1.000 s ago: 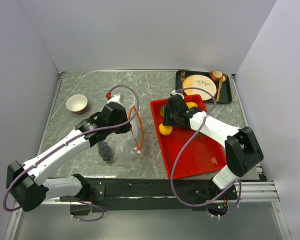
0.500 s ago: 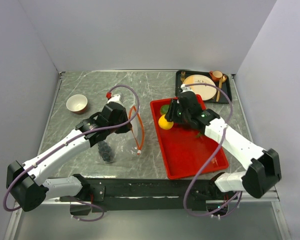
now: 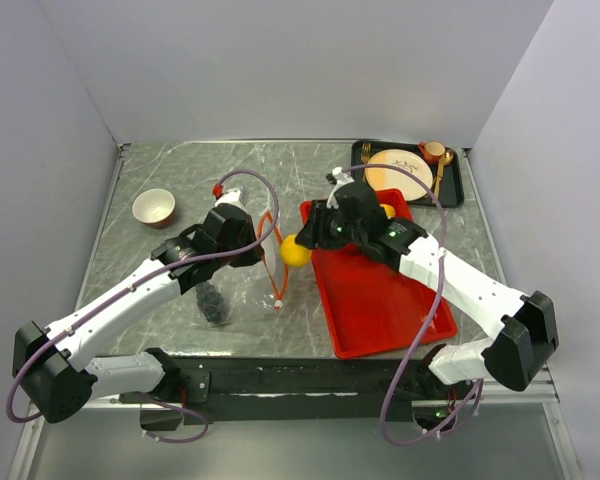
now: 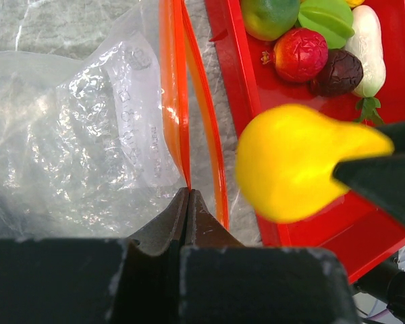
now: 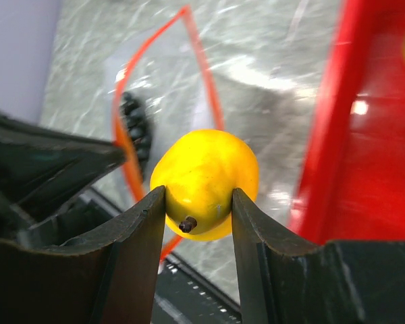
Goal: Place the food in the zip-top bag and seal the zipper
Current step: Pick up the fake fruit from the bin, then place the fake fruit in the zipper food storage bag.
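Top external view: the red tray point(image 3: 380, 300) lies on the grey desk point(image 3: 180, 170), and everything here is placed from it. Just off the tray's left rim, the right claw point(image 3: 302, 247) grips a yellow fruit point(image 3: 296, 251), one finger on each side, with the fruit raised off the desk. The right wrist view shows the two dark fingers point(image 5: 131, 236) pressed against the fruit's flanks, its small brown stem facing the camera.

Left of the tray, with the fruit between them, lies the clear zip-top bag point(image 3: 242, 290). Its orange-red zipper point(image 3: 277, 255) faces the tray, and the two lips bow apart into an open loop. The left claw point(image 3: 263, 252) is clenched on one lip of that zipper. The left wrist view shows its fingertips point(image 4: 187, 202) pinched together where the orange strip ends. Dark grapes point(image 3: 213, 302) sit inside the bag, further left of the tray than the zipper.

More food rests at the tray's far end. There is a green fruit point(image 4: 268, 15), a red fruit point(image 4: 301, 52), a dark brown piece point(image 4: 339, 71) and a white piece point(image 4: 366, 40), all close together. A black tray point(image 3: 455, 190) holding a cream plate point(image 3: 398, 170) sits just beyond the red tray's far right corner. A small bowl point(image 3: 154, 207) stands well to the red tray's left, past the bag.
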Controlling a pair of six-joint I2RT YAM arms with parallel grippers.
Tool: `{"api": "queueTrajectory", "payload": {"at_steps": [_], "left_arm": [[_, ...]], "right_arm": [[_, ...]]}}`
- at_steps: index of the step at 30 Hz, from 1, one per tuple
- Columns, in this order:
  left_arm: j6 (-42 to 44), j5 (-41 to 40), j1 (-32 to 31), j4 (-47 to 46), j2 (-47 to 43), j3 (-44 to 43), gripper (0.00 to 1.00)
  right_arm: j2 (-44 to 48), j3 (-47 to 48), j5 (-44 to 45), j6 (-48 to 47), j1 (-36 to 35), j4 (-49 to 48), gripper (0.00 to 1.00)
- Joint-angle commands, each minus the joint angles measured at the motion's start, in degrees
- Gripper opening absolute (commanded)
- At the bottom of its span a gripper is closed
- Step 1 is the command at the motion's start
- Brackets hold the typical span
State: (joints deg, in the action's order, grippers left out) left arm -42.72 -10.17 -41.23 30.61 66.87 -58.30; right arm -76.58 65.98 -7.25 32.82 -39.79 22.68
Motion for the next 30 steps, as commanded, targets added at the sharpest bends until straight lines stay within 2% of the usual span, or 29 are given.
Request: {"api": "queueTrajectory", "payload": {"at_steps": [1, 6, 19, 23, 25, 26, 28, 29, 30], "left_arm": [[0.00, 0.68, -0.25, -2.40, -1.39, -0.06, 0.01], [0.00, 0.33, -0.34, -2.84, -2.62, 0.65, 0.01], [0.27, -0.72, -0.34, -2.31, -6.58, 1.35, 0.01], [0.18, -0.81, -0.34, -2.22, -6.93, 1.97, 0.01], [0.18, -2.21, -0.34, -1.26, -7.02, 1.88, 0.01], [0.18, -2.48, -0.34, -1.17, -7.02, 1.79, 0.01], [0.36, -2.74, -0.34, -1.17, -7.46, 1.61, 0.01], [0.44, -2.83, -0.34, -1.34, -7.54, 1.61, 0.01], [0.36, -3.01, -0.34, -1.26, -7.72, 1.61, 0.01]], "right_arm": [[-2.26, 3.63, -4.08, 2.07, -2.31, -5.09, 0.00], [-5.42, 2.67, -6.73, 3.83, -3.80, -9.13, 0.01], [-10.08, 4.42, -9.01, 4.10, -4.68, -10.37, 0.04], [-11.57, 6.44, -11.91, 3.48, -4.86, -10.29, 0.09], [-12.19, 7.32, -13.32, 2.61, -4.94, -9.15, 0.17], [-12.45, 7.67, -13.58, 2.34, -5.12, -8.88, 0.33], [-11.85, 7.33, -12.89, 1.46, -5.03, -8.70, 0.50], [-10.80, 6.46, -12.53, 1.11, -5.03, -8.79, 0.68], [-10.18, 6.01, -12.09, 0.93, -5.03, -8.88, 0.75]]}}
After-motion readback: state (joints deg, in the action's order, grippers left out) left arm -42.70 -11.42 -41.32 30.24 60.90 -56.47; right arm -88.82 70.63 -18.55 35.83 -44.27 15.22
